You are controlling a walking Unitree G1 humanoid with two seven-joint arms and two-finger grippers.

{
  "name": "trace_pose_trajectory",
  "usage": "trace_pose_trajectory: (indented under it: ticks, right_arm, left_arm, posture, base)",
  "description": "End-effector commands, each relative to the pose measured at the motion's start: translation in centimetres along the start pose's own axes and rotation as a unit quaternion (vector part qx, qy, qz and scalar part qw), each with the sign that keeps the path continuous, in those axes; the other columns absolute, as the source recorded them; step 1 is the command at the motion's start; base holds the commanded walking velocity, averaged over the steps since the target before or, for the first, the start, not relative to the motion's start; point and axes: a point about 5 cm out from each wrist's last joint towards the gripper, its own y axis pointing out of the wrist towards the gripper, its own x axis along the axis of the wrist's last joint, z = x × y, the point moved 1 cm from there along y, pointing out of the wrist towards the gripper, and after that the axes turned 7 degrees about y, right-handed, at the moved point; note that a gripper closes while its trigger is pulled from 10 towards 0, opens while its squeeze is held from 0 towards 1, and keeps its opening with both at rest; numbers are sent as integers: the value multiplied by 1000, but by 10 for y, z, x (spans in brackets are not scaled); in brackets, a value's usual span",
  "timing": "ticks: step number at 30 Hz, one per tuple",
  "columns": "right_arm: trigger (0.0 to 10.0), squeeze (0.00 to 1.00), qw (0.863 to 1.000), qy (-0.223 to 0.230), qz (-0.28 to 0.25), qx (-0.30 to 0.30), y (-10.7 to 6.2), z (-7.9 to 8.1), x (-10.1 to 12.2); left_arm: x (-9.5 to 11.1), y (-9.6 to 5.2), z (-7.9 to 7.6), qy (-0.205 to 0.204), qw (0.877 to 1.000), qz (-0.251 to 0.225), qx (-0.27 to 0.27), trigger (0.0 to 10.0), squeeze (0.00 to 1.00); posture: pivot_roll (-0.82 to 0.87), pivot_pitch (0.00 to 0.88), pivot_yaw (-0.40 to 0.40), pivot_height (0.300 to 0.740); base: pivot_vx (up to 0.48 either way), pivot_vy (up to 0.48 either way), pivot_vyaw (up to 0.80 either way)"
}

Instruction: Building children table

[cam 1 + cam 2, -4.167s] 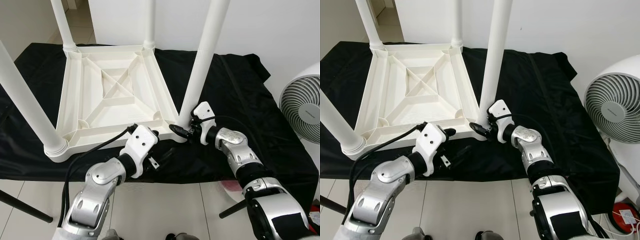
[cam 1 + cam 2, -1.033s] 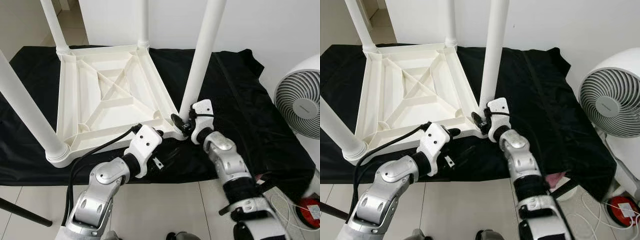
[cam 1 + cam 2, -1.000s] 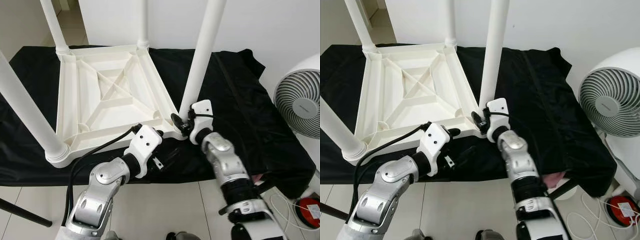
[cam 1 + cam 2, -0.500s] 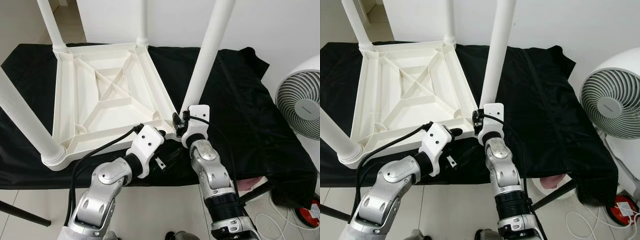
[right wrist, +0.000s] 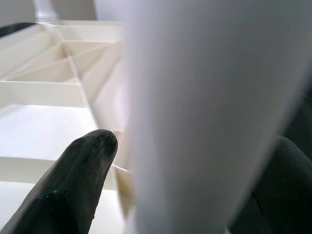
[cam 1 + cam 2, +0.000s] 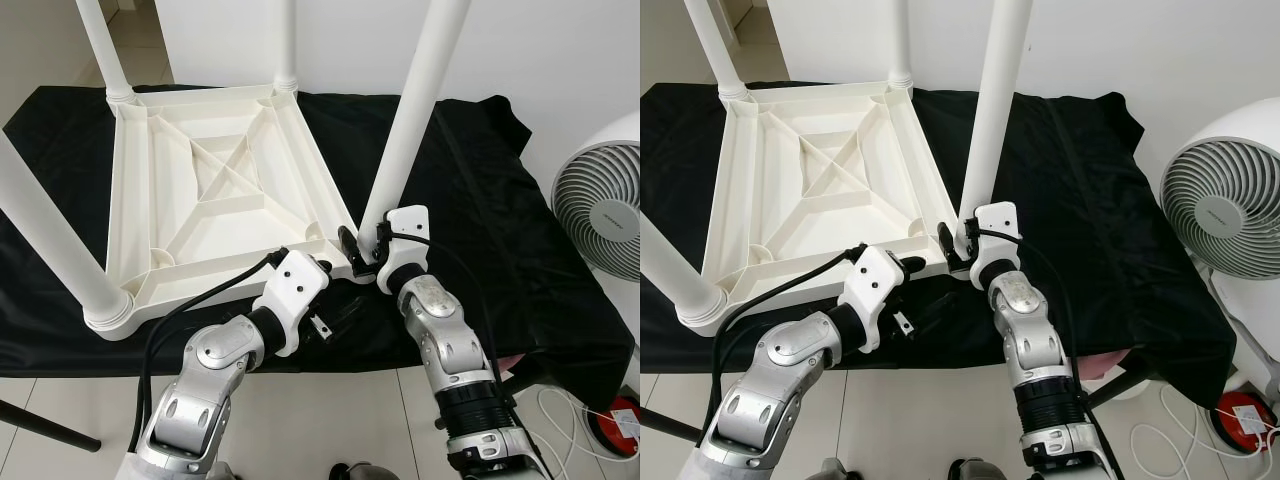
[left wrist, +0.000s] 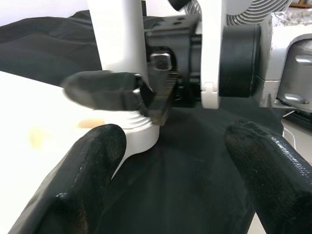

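A white plastic children's table (image 6: 130, 180) lies upside down on a black cloth (image 6: 500, 200), with its legs pointing up. My right gripper (image 6: 362, 255) is at the foot of the near right leg (image 6: 415, 110), where it meets the table's corner. In the right wrist view that leg (image 5: 195, 97) stands between the two fingers (image 5: 87, 180), and the gripper is open around it. My left gripper (image 6: 335, 290) hovers open just in front of the same corner. Its fingers (image 7: 87, 180) are spread wide, one by the leg's collar (image 7: 139, 136), the other over the cloth.
A white fan (image 6: 600, 210) stands to the right, close to the cloth's edge. A black cable (image 6: 190, 305) runs along my left arm. Below are a tiled floor, a dark stand leg (image 6: 50, 425), and red (image 6: 625, 412) and pink (image 6: 510, 362) items.
My right elbow swung in under the gripper and back out to the right, while the gripper stayed at the leg's foot. The left gripper has held its place.
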Motion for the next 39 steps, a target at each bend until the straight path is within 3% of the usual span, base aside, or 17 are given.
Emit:
trace_pose_trajectory:
  ticks: [1, 6, 9, 11, 12, 20, 25, 39]
  right_arm:
    - [10000, 0, 999, -6, -4, 40, 4, 8, 1]
    - [10000, 0, 995, -13, 1, 95, 6, 7, 0]
    - [10000, 0, 991, -51, 16, 125, 8, -7, -2]
    - [10000, 0, 991, -51, 16, 125, 8, -7, -2]
    - [10000, 0, 985, -69, 32, 152, 9, -18, -3]
    - [10000, 0, 973, -77, 61, 207, 8, -33, -6]
    - [10000, 0, 963, -70, 73, 251, 9, -34, -10]
    - [10000, 0, 954, -68, 74, 282, 18, -32, -8]
  left_arm:
    - [0, 0, 3, 0, 999, 4, 36, 10000, 0]
    - [0, -2, 6, 3, 999, 4, 43, 10000, 0]
    - [0, -1, 8, 4, 999, 5, 43, 10000, 0]
    - [0, -1, 8, 4, 999, 5, 43, 10000, 0]
    - [1, -1, 9, 6, 999, 3, 42, 10000, 0]
    - [1, -2, 11, 8, 999, 3, 45, 10000, 0]
    - [2, -4, 11, 10, 999, 3, 42, 10000, 0]
    - [2, -7, 12, 11, 999, 7, 29, 10000, 0]
  posture:
    - [-21, 53, -47, 740]
    - [-14, 58, -43, 740]
    - [-16, 58, -39, 740]
    - [-16, 58, -39, 740]
    - [-19, 61, -34, 740]
    - [-15, 62, -31, 740]
    - [4, 58, -30, 740]
    - [16, 88, -26, 740]
  base:
    - [0, 0, 0]
    - [0, 0, 0]
    - [0, 0, 0]
    - [0, 0, 0]
    - [0, 0, 0]
    - [0, 0, 0]
    - [0, 0, 0]
    - [0, 0, 0]
